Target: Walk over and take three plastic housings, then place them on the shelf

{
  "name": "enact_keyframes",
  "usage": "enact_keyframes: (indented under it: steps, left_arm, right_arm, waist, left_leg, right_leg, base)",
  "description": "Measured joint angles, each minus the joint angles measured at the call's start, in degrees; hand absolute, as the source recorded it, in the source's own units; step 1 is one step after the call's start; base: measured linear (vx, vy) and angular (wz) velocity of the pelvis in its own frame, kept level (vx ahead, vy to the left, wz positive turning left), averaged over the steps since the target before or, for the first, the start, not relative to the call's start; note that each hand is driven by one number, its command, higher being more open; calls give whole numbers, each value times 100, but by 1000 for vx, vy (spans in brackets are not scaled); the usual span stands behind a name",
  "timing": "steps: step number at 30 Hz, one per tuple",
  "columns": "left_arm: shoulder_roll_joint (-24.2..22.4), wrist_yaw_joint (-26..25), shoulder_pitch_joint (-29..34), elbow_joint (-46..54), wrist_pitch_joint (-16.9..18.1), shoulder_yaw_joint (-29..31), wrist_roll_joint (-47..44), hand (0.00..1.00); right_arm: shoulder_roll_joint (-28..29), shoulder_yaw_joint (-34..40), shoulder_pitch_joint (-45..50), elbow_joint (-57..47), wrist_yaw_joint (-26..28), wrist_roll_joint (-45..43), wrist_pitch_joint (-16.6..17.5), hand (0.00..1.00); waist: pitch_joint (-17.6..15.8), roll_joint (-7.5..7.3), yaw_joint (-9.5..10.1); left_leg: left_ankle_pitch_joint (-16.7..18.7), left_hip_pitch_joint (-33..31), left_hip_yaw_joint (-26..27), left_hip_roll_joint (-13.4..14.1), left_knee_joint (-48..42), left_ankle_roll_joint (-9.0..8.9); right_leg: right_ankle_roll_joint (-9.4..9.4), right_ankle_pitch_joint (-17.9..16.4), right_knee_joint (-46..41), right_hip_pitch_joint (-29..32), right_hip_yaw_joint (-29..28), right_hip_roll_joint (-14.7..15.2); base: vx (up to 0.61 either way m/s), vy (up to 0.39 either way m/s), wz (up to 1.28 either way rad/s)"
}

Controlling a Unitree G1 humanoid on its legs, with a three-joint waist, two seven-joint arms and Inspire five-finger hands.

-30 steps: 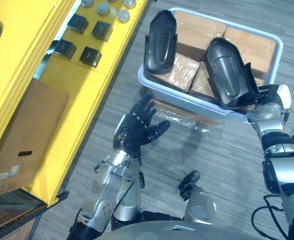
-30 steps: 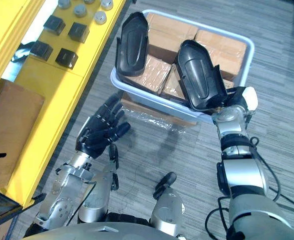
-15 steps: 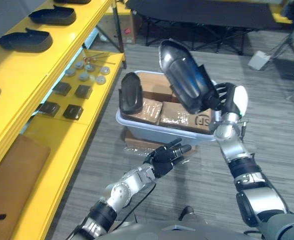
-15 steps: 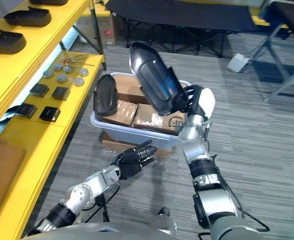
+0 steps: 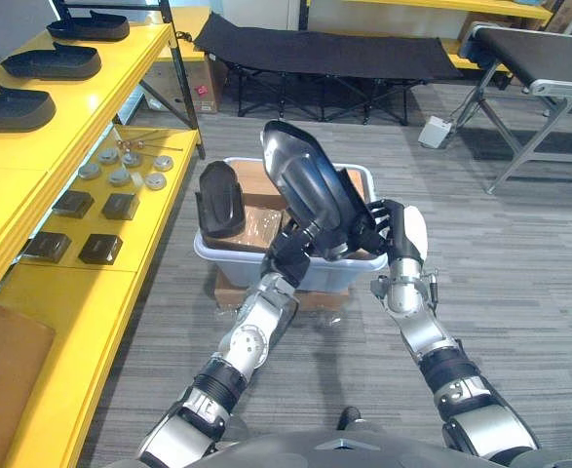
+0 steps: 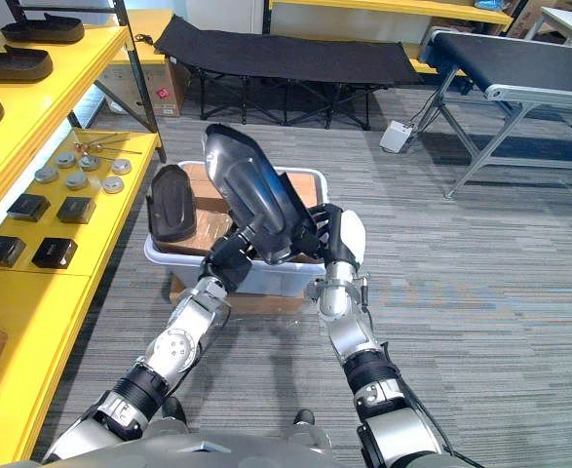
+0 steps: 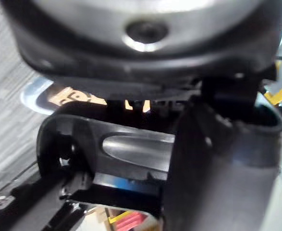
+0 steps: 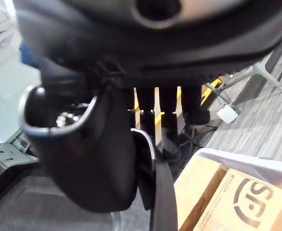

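A long black plastic housing [image 5: 315, 195] is held up, tilted, over the front of a pale blue bin [image 5: 229, 272]. My right hand [image 5: 399, 230] is shut on its right edge, fingers curled round the rim [image 8: 167, 103]. At the housing's lower end my left hand [image 5: 287, 255], still open, reaches for it from below; its wrist view has the housing's hollow inside [image 7: 126, 149] right against the hand. A second black housing [image 6: 171, 203] lies on the boxes in the bin. Three more housings [image 5: 13, 107] lie on the upper yellow shelf [image 5: 81, 107] at the left.
Brown cardboard boxes [image 5: 266, 226] fill the bin. Small black blocks [image 5: 98, 248] and round metal parts [image 5: 120, 175] lie on the lower yellow shelf. A black cot [image 5: 315, 54] stands behind the bin, a conveyor frame [image 5: 534, 58] at the far right. Grey floor lies to the right.
The camera view has lifted, showing more of the room. My left hand has come up from below the bin to the housing's lower end. The right hand still holds the housing.
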State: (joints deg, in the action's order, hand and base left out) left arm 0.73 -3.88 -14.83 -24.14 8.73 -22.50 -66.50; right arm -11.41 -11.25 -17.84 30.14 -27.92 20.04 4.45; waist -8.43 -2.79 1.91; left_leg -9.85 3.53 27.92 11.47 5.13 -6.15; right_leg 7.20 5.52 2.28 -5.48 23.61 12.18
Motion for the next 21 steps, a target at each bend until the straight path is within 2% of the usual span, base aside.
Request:
enact_keyframes:
  steps: [7, 12, 13, 18, 21]
  left_arm:
    - [1, -229, -13, 0, -44, 61, 384, 100]
    - [2, -318, -14, -5, -301, 48, 1013, 100]
    - [10, -335, -13, -14, -384, 49, 1134, 0]
    - [11, -333, -13, -15, -332, 33, 1527, 0]
    - [11, -353, -12, -25, -21, -41, 1301, 0]
  right_arm:
    - [59, -117, 82, 0, 2, -3, 54, 0]
    - [127, -297, 85, -1, -15, -23, 145, 0]
    - [166, -301, 89, -2, -12, -25, 163, 0]
    - [215, -349, 123, -201, -1, -133, 212, 0]
    - [213, -467, 164, -486, 82, -369, 218, 0]
  waist:
    - [62, -89, 90]
    - [95, -141, 89]
    - [95, -141, 99]
    - [96, -141, 99]
    - [100, -146, 65]
  left_leg:
    - [-5, 2, -69, -34, -2, 2]
    - [-4, 37, -81, -59, -3, 1]
    - [0, 65, -74, -58, -2, -2]
    - [26, 99, -36, -56, -1, -9]
    - [55, 120, -2, -55, -1, -31]
  right_leg:
    - [25, 40, 90, -103, 69, 5]
    - [30, 43, 101, -153, 69, 25]
    - [30, 43, 101, -172, 65, 25]
    - [27, 47, 105, -164, 13, 25]
    - [12, 66, 146, -151, -20, 21]
  base:
    - [23, 7, 5]
    - [0, 0, 0]
    - [0, 0, 0]
    - [-20, 23, -5]
    - [-14, 22, -7]
